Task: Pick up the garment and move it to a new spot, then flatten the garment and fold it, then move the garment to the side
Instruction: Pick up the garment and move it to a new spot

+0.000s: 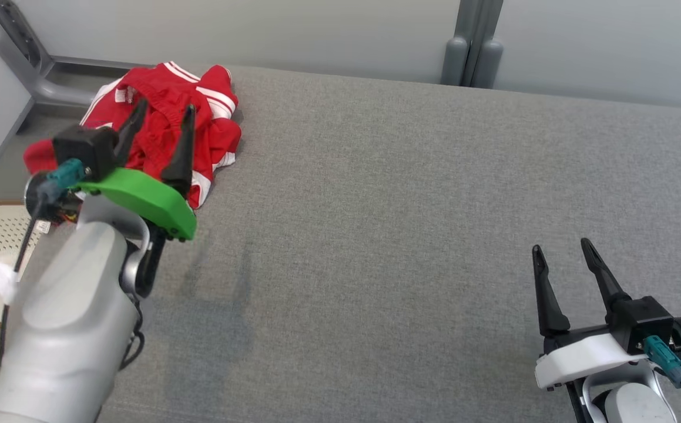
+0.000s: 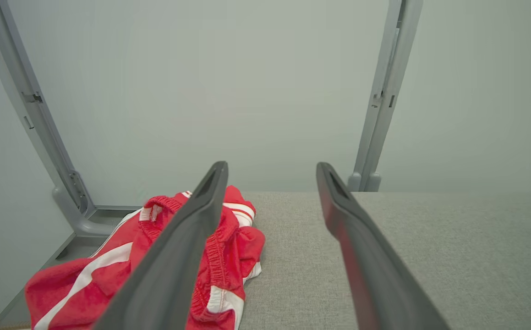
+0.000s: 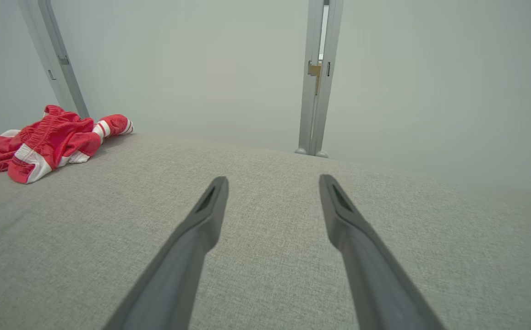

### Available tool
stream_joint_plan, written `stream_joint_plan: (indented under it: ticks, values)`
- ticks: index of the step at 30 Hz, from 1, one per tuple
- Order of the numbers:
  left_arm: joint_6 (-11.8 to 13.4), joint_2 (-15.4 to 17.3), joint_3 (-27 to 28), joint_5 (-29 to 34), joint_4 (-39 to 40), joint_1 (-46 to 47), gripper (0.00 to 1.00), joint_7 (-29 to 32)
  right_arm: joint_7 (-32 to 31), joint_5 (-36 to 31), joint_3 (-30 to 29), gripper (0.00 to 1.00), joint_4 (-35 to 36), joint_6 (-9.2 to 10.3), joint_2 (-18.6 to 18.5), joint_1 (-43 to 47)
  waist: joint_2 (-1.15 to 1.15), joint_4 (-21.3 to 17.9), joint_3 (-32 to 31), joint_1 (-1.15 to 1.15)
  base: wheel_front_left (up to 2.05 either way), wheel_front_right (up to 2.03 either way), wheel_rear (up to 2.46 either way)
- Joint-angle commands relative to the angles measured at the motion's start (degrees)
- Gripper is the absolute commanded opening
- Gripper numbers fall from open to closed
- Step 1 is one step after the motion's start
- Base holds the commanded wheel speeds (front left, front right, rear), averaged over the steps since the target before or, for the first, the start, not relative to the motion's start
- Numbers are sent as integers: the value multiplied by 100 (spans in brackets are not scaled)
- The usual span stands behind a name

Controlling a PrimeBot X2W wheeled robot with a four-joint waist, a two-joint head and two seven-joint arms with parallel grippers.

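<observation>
The left gripper [image 1: 165,107] [image 2: 270,166] has its two dark fingers spread wide with nothing between them. It hangs over the far left corner of the grey surface [image 1: 375,205], its fingertips just above a crumpled heap of red-and-white clothes [image 1: 217,123] [image 2: 247,238] [image 3: 50,137]. The heap lies on that corner and spills over the surface's left edge. An elastic waistband and white stripes show in it. The garment cannot be told apart from the rest of the heap, so I cannot say which part of it, if any, is the T-shirt. Behind the fingers sits a green wrist mount [image 1: 140,197], then the pale forearm [image 1: 64,329].

The right gripper [image 1: 560,247] [image 3: 273,178] is also wide and empty, above the near right part of the surface and well apart from the heap. It sits on a white mount [image 1: 581,355].

Grey posts [image 1: 472,59] stand beyond the surface's far edge.
</observation>
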State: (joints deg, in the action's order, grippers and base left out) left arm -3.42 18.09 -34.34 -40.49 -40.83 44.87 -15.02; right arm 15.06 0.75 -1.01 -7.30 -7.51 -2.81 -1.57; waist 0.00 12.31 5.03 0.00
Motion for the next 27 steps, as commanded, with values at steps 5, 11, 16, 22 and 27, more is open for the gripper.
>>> stream_joint_plan:
  ticks: [5, 11, 16, 22, 27]
  values:
    - [306, -371, 572, 423, 926, -1335, 100, -11, 18, 142, -73, 100, 52, 4, -15, 224, 0, -67, -267, 0, 0, 0, 0]
    - [462, -794, 1021, 811, 1471, -2574, 100, -13, 18, 257, -72, 100, 18, 4, -16, 359, 0, -180, -385, 0, 0, 0, 0]
    - [491, -1065, 1270, 1189, 1700, -3164, 100, -13, 18, 336, -43, 100, -11, 4, -16, 388, 0, -222, -439, 0, 0, 0, 0]
    - [399, -1254, 1414, 1463, 1703, -3439, 100, -14, 18, 409, 6, 100, -54, 4, -16, 366, 0, -271, -479, 0, 0, 0, 0]
    - [322, -1322, 1502, 1597, 1624, -3412, 100, -14, 18, 438, 3, 100, -84, 4, -16, 372, 0, -279, -504, 0, 0, 0, 0]
